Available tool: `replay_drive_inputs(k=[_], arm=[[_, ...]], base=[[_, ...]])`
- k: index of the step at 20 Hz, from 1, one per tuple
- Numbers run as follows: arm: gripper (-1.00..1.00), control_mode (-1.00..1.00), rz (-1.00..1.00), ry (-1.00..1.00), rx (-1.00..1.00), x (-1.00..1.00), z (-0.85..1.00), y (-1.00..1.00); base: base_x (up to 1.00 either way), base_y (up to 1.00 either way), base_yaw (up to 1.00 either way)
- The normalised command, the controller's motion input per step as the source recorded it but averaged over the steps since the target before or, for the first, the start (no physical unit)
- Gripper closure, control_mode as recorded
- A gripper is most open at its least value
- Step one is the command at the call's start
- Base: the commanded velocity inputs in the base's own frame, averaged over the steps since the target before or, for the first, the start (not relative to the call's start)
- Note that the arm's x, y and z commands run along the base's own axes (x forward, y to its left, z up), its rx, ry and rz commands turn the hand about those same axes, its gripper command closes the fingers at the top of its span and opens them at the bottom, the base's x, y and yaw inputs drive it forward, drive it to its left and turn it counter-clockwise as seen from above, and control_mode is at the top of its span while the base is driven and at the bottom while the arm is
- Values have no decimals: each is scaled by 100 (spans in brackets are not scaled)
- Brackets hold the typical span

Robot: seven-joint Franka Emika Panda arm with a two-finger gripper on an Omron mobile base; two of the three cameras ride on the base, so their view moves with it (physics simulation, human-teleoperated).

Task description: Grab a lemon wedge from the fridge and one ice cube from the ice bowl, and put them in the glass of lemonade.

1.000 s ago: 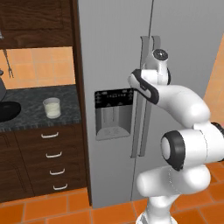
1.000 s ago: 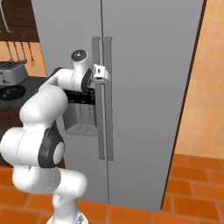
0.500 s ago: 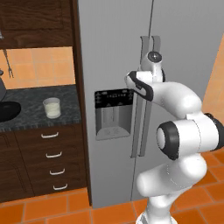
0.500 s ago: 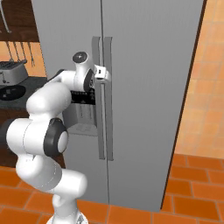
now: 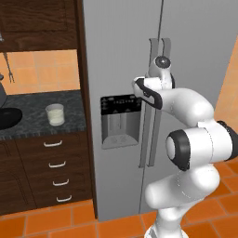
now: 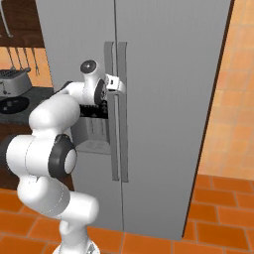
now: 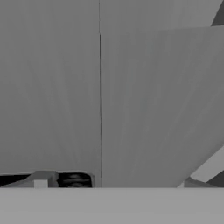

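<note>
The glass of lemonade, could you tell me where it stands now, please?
In the left base view, the glass of lemonade stands on the dark counter, left of the fridge.

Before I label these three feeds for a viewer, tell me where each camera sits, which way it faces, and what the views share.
Left base view: behind the arm's left, facing the tall light-grey fridge, the short clear glass of lemonade and the glossy black ice bowl; white arm at lower right.
Right base view: behind the arm's right, facing the fridge doors; arm at lower left, gripper at the vertical bar handles.
Hand view: on the hand, close against the grey door seam.
Both base views share the fridge and arm.
</note>
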Motion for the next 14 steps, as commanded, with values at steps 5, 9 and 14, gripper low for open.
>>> replay_drive_inputs(k=[5, 9, 14], arm=[[100, -100, 0, 3, 0, 20, 0, 0], [100, -100, 0, 4, 0, 12, -1, 0], [100, -100, 3, 2, 0, 0, 9, 25]], base=[[0, 0, 0], [0, 0, 0], [0, 0, 0]])
